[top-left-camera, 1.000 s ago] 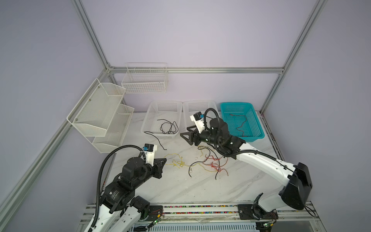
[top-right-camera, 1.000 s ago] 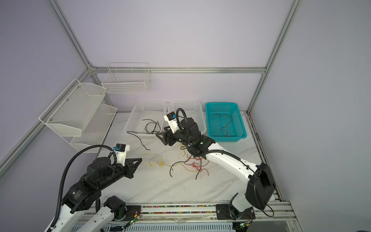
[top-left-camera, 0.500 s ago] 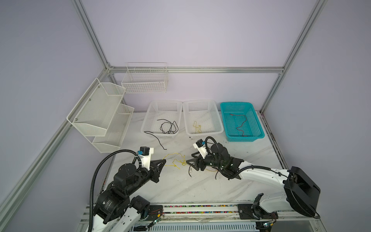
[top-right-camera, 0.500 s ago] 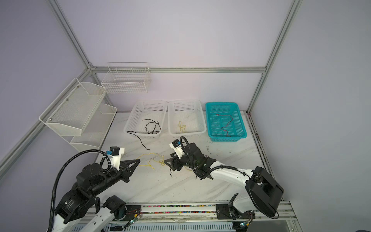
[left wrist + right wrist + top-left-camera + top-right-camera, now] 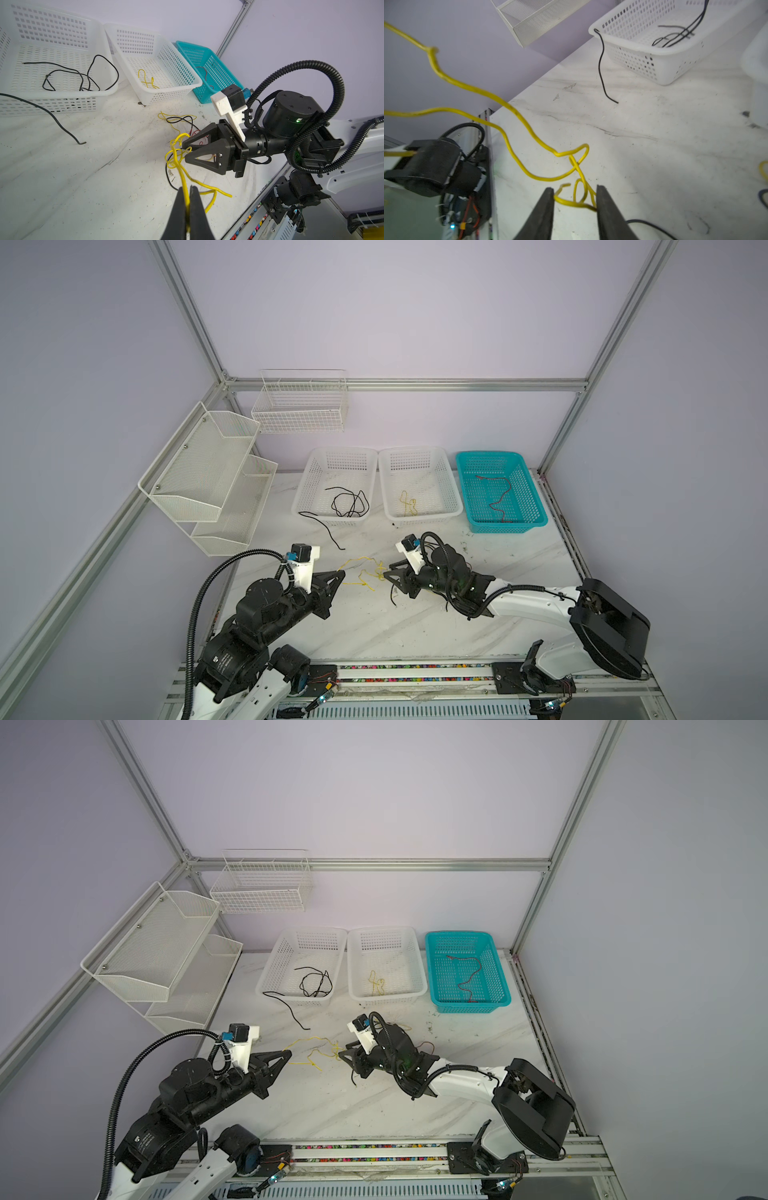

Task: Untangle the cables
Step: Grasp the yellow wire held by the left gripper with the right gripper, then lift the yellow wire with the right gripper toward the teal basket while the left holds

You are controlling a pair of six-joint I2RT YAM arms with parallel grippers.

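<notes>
**On the table: two pincers, one yellow cable**

Across the marbled table we see three baskets at the back. One white basket has a black cable trailing over its front rim. A second white basket holds a small yellow wire, and a teal basket holds a red cable. Nearer us, the left pincer is clamped on the loose yellow cable, which hangs clear of the table. The right pincer has its jaws slightly apart around that cable's knot; we cannot tell whether they pinch it.

Bright even light, soft shadows; yellow cable blurred near lens
</notes>
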